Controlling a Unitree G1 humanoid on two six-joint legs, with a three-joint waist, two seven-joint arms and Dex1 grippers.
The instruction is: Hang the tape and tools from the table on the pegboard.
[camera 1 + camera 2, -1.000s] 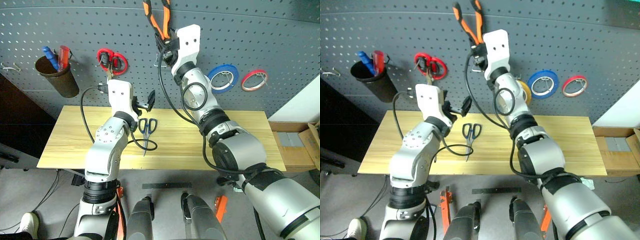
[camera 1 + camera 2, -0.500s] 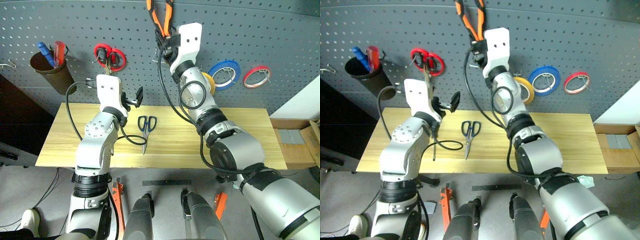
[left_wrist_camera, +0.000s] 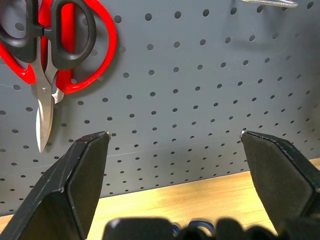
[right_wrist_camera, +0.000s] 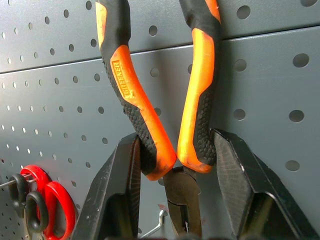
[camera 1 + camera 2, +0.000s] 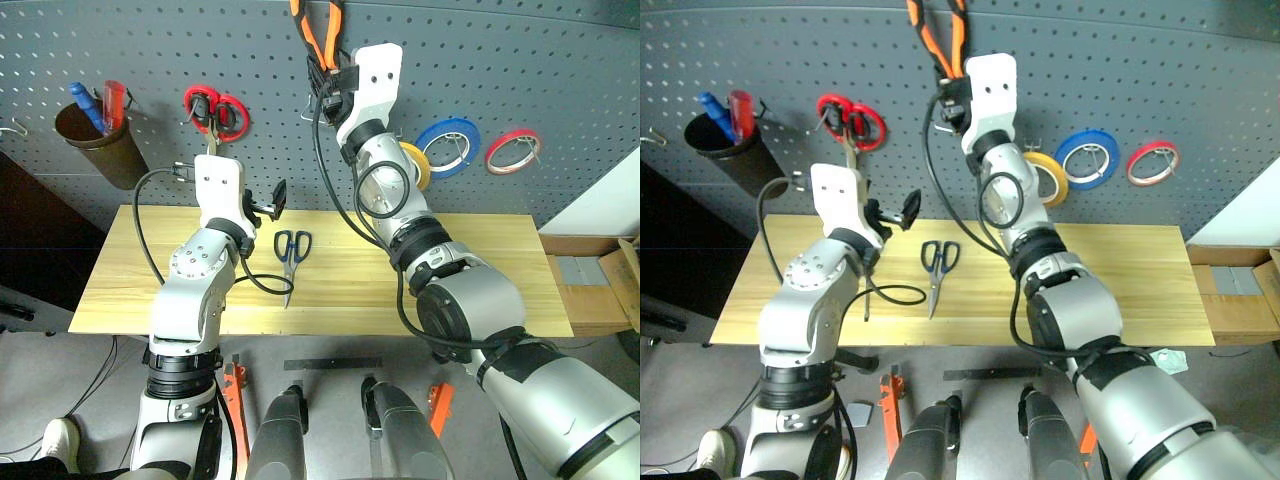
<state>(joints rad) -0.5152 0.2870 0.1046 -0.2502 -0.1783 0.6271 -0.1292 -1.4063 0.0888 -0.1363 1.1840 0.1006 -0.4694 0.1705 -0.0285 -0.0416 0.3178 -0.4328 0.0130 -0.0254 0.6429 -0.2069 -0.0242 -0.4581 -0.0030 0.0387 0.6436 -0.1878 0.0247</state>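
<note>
Dark-handled scissors (image 5: pixel 291 252) lie on the wood-grain table (image 5: pixel 480 270).

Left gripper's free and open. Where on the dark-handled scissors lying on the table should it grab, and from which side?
Likely best across the pivot of the scissors, where the blades leave the loops, coming straight down from above. They lie flat on the table, loops toward the pegboard and closed blades pointing toward the robot, so that narrow neck fits the open left gripper and would leave the loops free for a hook.
</note>
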